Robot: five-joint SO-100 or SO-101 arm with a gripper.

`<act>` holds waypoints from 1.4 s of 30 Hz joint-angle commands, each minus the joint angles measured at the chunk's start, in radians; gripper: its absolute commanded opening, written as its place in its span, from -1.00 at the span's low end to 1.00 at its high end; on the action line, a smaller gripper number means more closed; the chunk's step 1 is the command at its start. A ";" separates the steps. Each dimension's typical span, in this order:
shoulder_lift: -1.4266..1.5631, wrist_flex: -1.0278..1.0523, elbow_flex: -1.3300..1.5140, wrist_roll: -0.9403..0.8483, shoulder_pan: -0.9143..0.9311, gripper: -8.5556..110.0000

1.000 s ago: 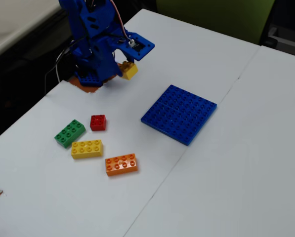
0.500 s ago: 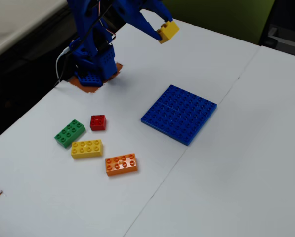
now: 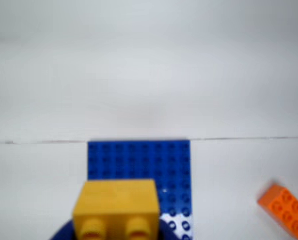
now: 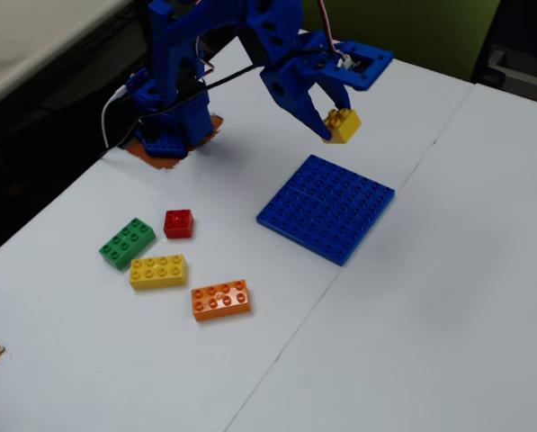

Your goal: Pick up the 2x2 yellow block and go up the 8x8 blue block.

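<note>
My blue gripper (image 4: 333, 121) is shut on the 2x2 yellow block (image 4: 343, 125) and holds it in the air above the far edge of the 8x8 blue block (image 4: 326, 208), clear of its studs. In the wrist view the yellow block (image 3: 116, 205) fills the bottom centre, studs facing the camera, with the blue baseplate (image 3: 149, 160) lying flat on the white table behind it. The gripper's blue jaws show only as dark slivers beside the yellow block in the wrist view.
On the table left of the baseplate lie a red 2x2 brick (image 4: 178, 223), a green brick (image 4: 127, 243), a long yellow 2x4 brick (image 4: 158, 271) and an orange brick (image 4: 221, 300), which also shows in the wrist view (image 3: 287, 210). The arm's base (image 4: 169, 126) stands at the back left.
</note>
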 commanded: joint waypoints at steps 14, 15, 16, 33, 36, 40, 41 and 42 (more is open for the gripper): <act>0.104 -0.069 0.293 -0.017 -0.003 -0.85; 0.104 -0.069 0.293 -0.014 -0.003 -0.85; 0.104 -0.069 0.293 -0.014 -0.003 -0.85; 0.101 -0.060 0.293 -0.021 0.002 -0.85; 0.100 -0.058 0.293 -0.025 0.002 -0.85; 0.100 -0.058 0.293 -0.025 0.000 -0.85; 0.100 -0.058 0.293 -0.026 0.000 -0.85; 0.100 -0.058 0.293 -0.026 0.000 -0.85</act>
